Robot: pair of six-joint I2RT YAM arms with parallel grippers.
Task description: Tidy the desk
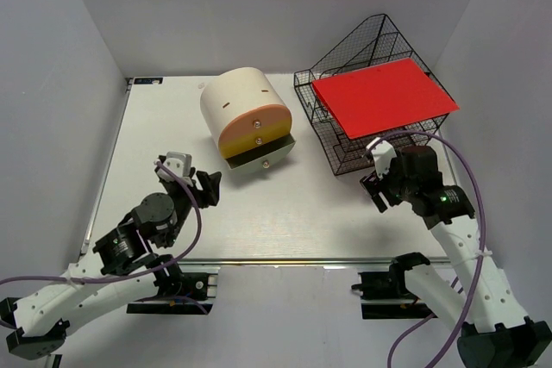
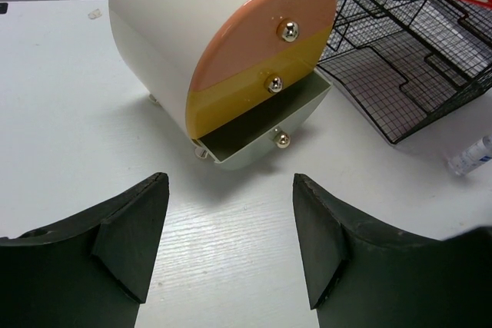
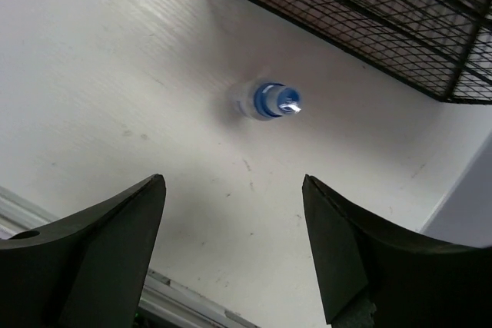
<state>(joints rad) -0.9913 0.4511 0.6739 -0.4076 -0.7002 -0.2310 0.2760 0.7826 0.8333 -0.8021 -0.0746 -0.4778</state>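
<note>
Hovering w/ jaws spread and empty, the right gripper (image 3: 232,190) has a small white plastic tube w/ blue cap (image 3: 267,101), apparently upright, just ahead of its fingertips on the flat white rectangular desk (image 3: 115,59), black wire-mesh tray rack (image 3: 369,13) beyond. The left gripper (image 2: 229,190) is likewise wide apart, holding nothing, w/ the cream cylindrical drawer box (image 2: 169,28) straight ahead, its grey bottom drawer (image 2: 261,132) pulled out. The desk lies under both grippers, stiff, smooth, fixed, not a thing to grip; the tube is prob. light, slick and tippy, so I'd pinch it mid-body below the cap.
</note>
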